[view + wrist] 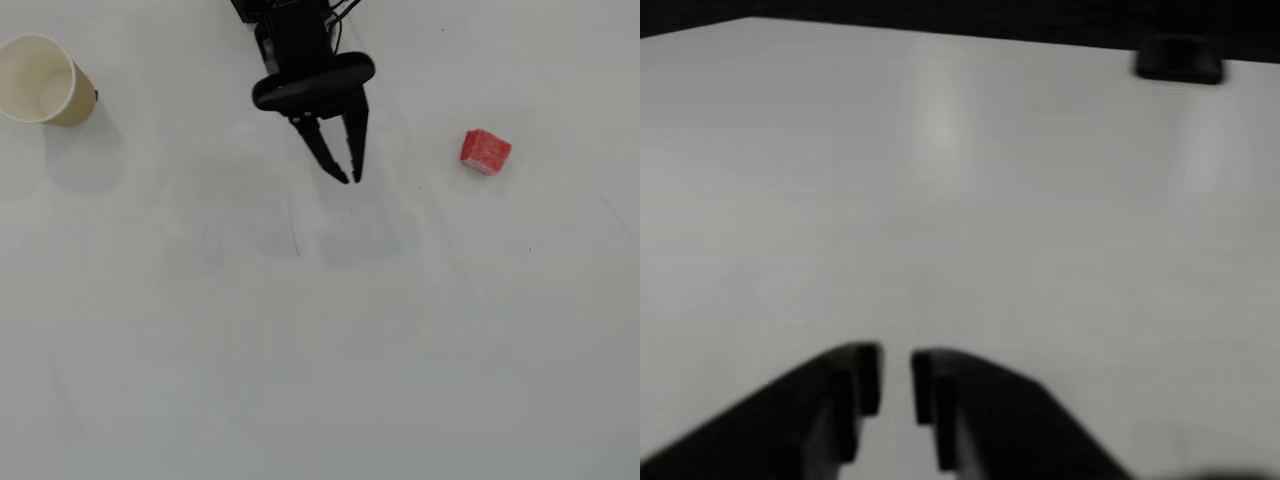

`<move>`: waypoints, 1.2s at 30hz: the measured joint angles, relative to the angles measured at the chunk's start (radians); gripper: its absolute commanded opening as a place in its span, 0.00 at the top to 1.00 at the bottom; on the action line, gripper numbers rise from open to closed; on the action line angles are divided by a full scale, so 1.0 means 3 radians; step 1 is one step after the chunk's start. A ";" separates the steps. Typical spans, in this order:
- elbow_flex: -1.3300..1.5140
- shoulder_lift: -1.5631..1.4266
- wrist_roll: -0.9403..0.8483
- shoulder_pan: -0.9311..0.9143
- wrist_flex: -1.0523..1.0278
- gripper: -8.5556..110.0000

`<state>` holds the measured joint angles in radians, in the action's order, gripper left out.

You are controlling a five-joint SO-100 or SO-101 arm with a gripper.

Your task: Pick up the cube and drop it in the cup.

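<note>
The small red cube (485,151) lies on the white table, right of centre in the overhead view. Far to the left stands the tan paper cup (68,100), upright with its white mouth showing. My black gripper (351,179) reaches down from the top middle, well left of the cube and apart from it. Its fingertips nearly meet, with nothing between them. In the wrist view the gripper (895,385) shows only a thin slit between its fingers above bare table. Neither the cube nor the cup appears in that view.
The white table (320,340) stretches wide below the arm. In the wrist view a dark block (1180,58) sits at the table's far edge, upper right.
</note>
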<state>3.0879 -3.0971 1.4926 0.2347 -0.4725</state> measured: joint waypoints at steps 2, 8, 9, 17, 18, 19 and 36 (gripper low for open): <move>0.0000 0.0000 0.0000 0.0118 0.0000 0.93; 0.0000 0.0000 0.0000 0.0532 0.0000 0.93; 0.0000 0.0000 0.0000 0.0598 0.0000 0.92; 0.0000 0.0000 0.0000 0.1115 0.0000 0.92; 0.0000 0.0000 0.0000 0.1166 0.0000 0.92; 0.0000 0.0000 0.0000 0.1217 0.0000 0.92; 0.0000 0.0000 0.0000 0.1836 0.0000 0.93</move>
<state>3.0879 -3.0971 1.4926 0.7854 -0.4725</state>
